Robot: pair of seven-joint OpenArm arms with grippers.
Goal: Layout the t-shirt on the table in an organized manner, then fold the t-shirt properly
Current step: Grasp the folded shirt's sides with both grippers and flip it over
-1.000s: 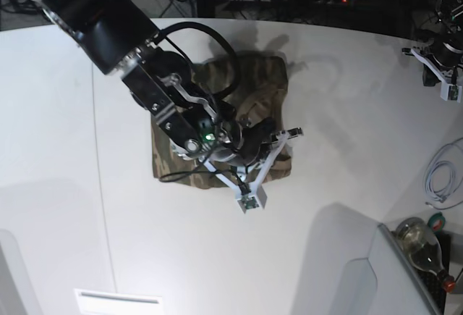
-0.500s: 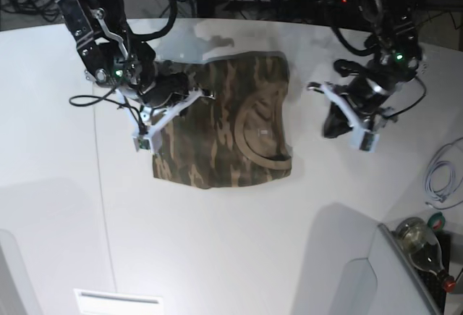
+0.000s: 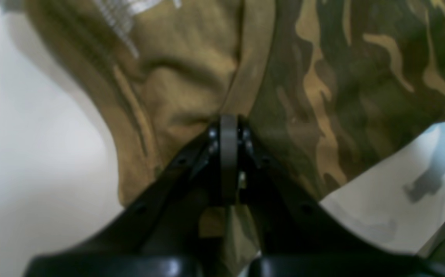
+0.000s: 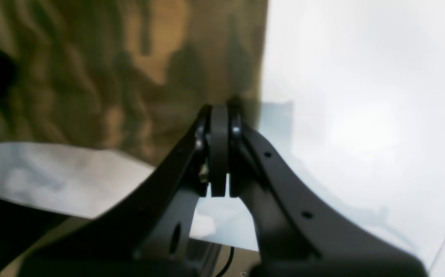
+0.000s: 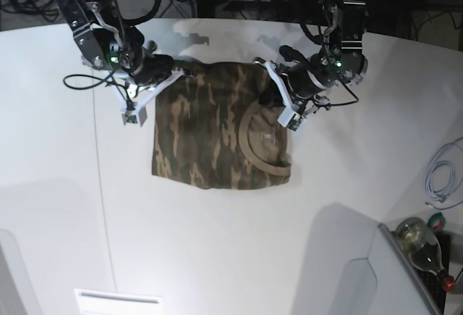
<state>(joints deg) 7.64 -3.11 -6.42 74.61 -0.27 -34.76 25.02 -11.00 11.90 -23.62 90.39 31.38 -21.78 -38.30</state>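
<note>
The camouflage t-shirt lies folded into a rough square on the white table, its tan neckband facing up on the right half. My left gripper is shut, with its tips down on the shirt's upper right part. In the left wrist view these tips rest right at the neckband, with no cloth visible between them. My right gripper is shut at the shirt's upper left corner. The right wrist view has that gripper at the edge where the t-shirt meets the bare table.
A thin dark seam runs down the table's left part. A coiled white cable and a bottle sit at the right edge. A pale panel stands at the lower right. Cables and gear line the back.
The left arm swung in from the table's right side onto the shirt's upper right. The right gripper shifted from the shirt's middle up to its upper left corner. Both stayed shut.
</note>
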